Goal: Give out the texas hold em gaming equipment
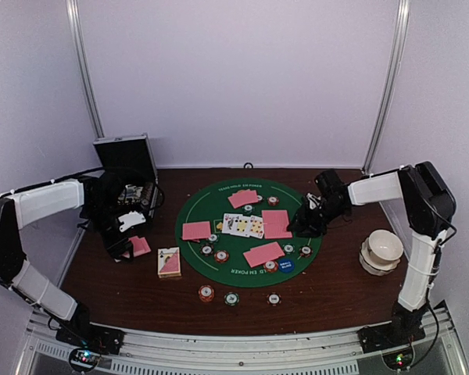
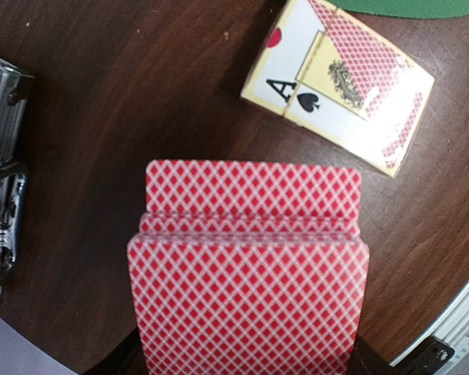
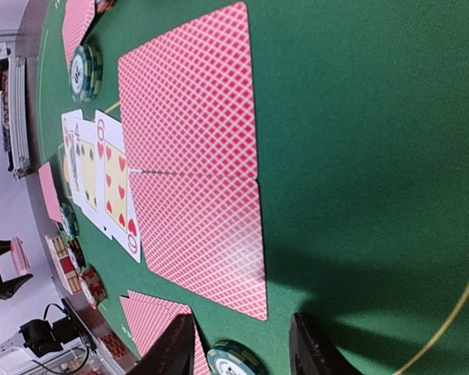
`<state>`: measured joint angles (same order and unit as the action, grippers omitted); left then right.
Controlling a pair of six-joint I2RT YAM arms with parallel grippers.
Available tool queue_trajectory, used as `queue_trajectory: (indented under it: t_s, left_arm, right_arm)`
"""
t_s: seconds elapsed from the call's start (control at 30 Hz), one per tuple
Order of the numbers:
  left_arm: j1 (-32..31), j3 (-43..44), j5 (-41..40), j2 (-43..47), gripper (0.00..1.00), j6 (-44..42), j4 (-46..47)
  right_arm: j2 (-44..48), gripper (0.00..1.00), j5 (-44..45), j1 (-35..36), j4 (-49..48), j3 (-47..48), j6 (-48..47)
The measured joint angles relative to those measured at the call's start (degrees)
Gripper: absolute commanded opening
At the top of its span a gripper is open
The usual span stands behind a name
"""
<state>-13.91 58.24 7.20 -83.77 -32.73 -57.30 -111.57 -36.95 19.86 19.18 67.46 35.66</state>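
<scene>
The left gripper pinches a stack of cards, light, probably slick and bendy, best squeezed across its side edges, while the right gripper hangs spread.

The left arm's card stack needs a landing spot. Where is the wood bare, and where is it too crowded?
Bare wood: right of the green mat up to the white bowls; the near-right corner past the three loose chips; the near-left corner below the card box. Crowded: the mat's middle, with cards and more chips, and beside the open case.
</scene>
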Motion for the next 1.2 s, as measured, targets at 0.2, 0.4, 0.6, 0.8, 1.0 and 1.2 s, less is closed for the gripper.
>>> queue_trajectory:
  t_s: [0.2,0.4,0.6,0.8,1.0,1.2]
  left_arm:
    - [0.0,-4.83,-0.39,-0.07,0.0,-1.03,4.83]
    - [0.0,-8.81,-0.42,-0.35,0.0,-2.91,9.16]
    - [-1.31,-11.06,-0.59,-1.14,0.33,-3.85,11.72]
    - [-5.33,-13.2,-0.94,-2.08,0.89,-3.93,13.92]
    - [-5.86,-13.84,-1.64,-2.19,0.98,-4.26,14.38]
    - [-5.86,-10.14,-2.49,-2.16,0.97,-3.32,10.75]
  right_arm:
    - [6.03,0.99,3.93,-0.02,2.93,0.0,-1.92]
    - [12.72,0.99,6.38,0.04,4.35,0.0,-2.05]
    - [15.08,1.0,8.04,0.66,5.81,0.02,-2.14]
    - [17.2,1.0,9.73,0.96,7.74,0.02,-2.45]
    - [19.65,1.0,10.51,1.07,8.98,0.02,-2.84]
    - [22.62,1.0,12.83,1.42,11.08,0.02,-4.5]
